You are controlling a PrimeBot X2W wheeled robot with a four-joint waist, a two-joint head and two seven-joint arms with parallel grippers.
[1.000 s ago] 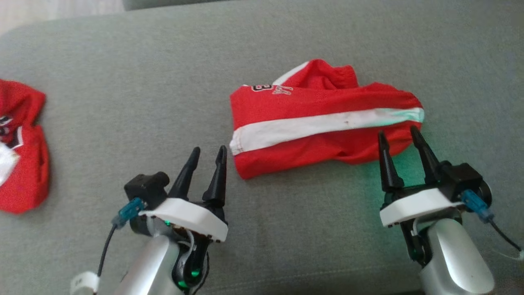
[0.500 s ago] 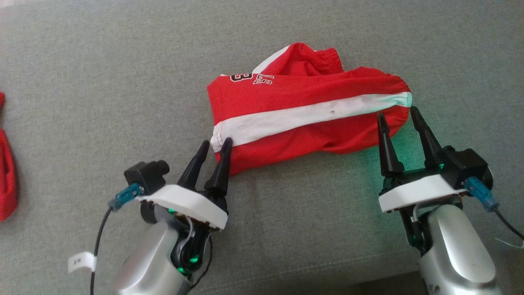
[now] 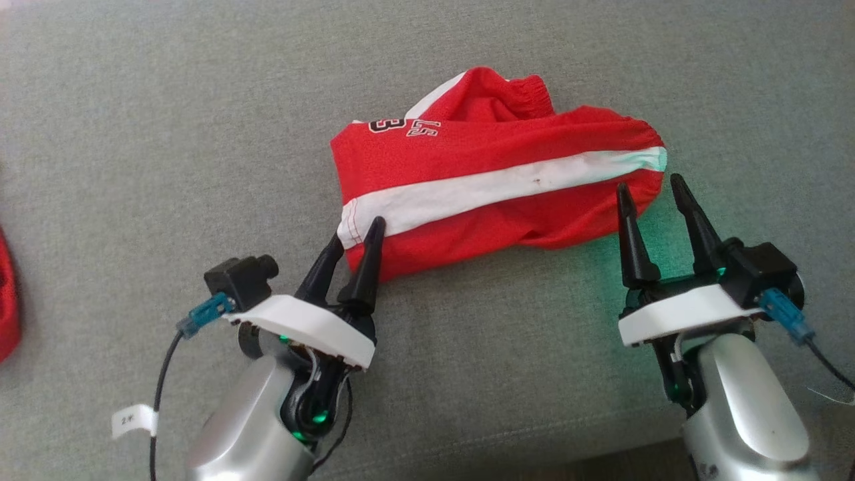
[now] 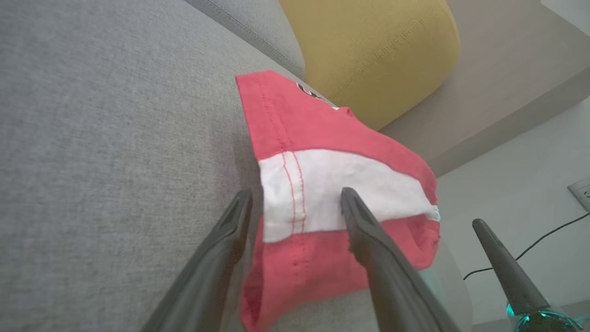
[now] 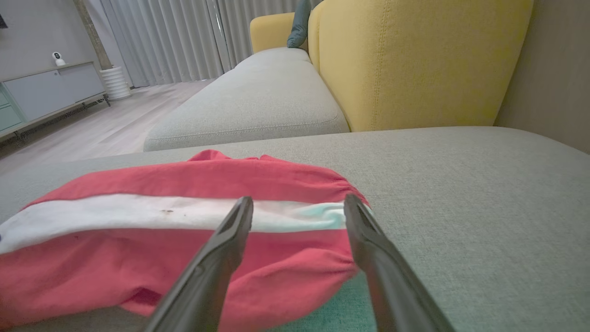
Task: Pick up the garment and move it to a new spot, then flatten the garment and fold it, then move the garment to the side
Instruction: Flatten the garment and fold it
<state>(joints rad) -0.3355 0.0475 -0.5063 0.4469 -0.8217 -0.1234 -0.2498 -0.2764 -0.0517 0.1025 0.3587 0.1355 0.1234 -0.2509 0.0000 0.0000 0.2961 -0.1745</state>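
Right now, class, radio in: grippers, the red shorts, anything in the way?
Left gripper open, straddling hem corner. Right gripper open over gathered end. Red shorts crumpled on grey sofa, not gripped. Nothing blocking.

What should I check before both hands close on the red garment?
1. Left hand open: ok.
2. Right hand open: ok.
3. Left hand straddles the garment hem: ok.
4. Right hand faces the gathered end: ok.
5. Right hand touching fabric: cannot tell.
6. Garment lying flat on the grey cushion: not ok, bunched.
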